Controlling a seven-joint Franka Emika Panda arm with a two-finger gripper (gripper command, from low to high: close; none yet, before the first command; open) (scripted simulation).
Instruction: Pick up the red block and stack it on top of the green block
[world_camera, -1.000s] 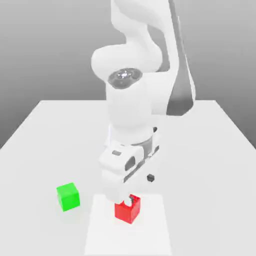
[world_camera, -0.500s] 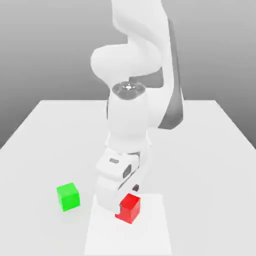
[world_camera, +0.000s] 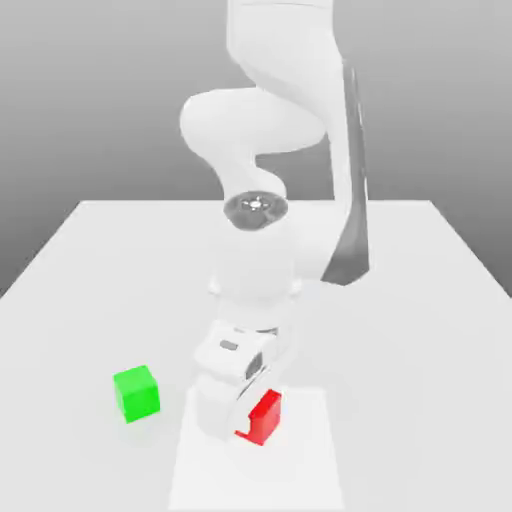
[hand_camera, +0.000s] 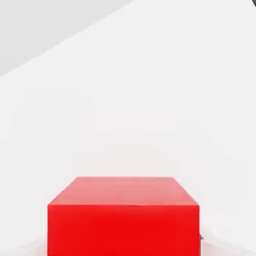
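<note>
I'm watching the end effector sitting lower than before, now grasping the red block on the white patch; lifting toward the green block is seemingly coming next.

Pale grey table: green block on it, near white patch bearing red block.

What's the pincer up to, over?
Pincer shut on red block. Red block low, at the white patch. Green block apart, nothing stacked.
</note>
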